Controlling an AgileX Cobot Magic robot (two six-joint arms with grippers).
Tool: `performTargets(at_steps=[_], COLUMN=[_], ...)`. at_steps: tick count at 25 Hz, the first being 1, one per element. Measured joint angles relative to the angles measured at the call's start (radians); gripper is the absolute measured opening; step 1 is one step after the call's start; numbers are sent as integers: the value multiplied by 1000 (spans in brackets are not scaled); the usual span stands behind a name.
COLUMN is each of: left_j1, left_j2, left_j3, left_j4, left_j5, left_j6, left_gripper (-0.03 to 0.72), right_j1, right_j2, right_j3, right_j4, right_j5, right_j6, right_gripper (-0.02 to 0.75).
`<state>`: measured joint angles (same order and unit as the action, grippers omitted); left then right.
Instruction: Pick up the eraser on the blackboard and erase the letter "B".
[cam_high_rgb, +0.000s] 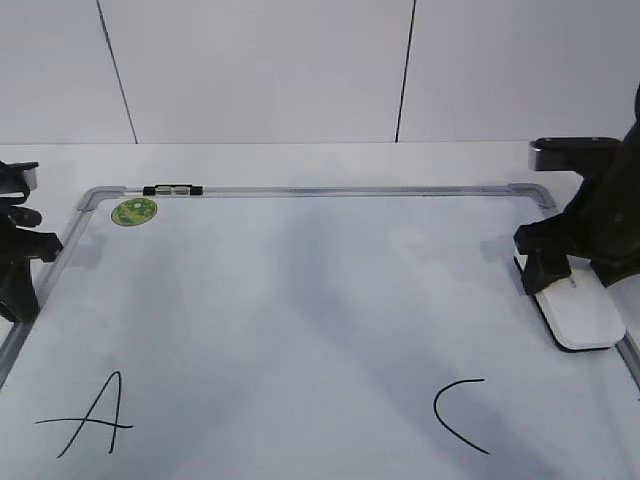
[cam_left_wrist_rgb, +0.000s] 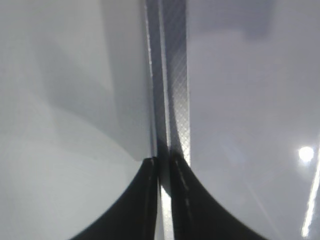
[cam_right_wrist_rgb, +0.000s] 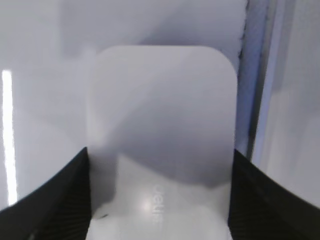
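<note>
The blackboard (cam_high_rgb: 300, 290) is a white dry-erase board with a grey frame, lying flat. It carries a black "A" (cam_high_rgb: 90, 415) at the front left and a black "C" (cam_high_rgb: 460, 415) at the front right. No letter "B" shows between them. The white eraser (cam_high_rgb: 580, 315) lies at the board's right edge. My right gripper (cam_high_rgb: 545, 270) straddles its far end. In the right wrist view both jaws (cam_right_wrist_rgb: 160, 152) press against the eraser's (cam_right_wrist_rgb: 160, 115) sides. My left gripper (cam_high_rgb: 20, 305) is shut on the board's left frame (cam_left_wrist_rgb: 172, 75).
A round green sticker (cam_high_rgb: 134, 211) sits in the board's far left corner. A small black clip (cam_high_rgb: 172, 189) sits on the top frame. The board lies on a white table against a white panelled wall.
</note>
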<state>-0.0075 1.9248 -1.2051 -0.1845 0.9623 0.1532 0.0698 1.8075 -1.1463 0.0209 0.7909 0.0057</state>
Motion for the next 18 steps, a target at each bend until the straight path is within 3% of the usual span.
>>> performTargets(at_steps=[18], left_j1=[0], left_j2=[0], left_j3=[0], left_j4=[0], left_j5=[0], left_j6=[0], left_gripper=[45], right_j1=[0], right_j2=[19], right_j3=[0], right_j4=[-93], right_j5=[-7], right_j6=[98], right_gripper=[504])
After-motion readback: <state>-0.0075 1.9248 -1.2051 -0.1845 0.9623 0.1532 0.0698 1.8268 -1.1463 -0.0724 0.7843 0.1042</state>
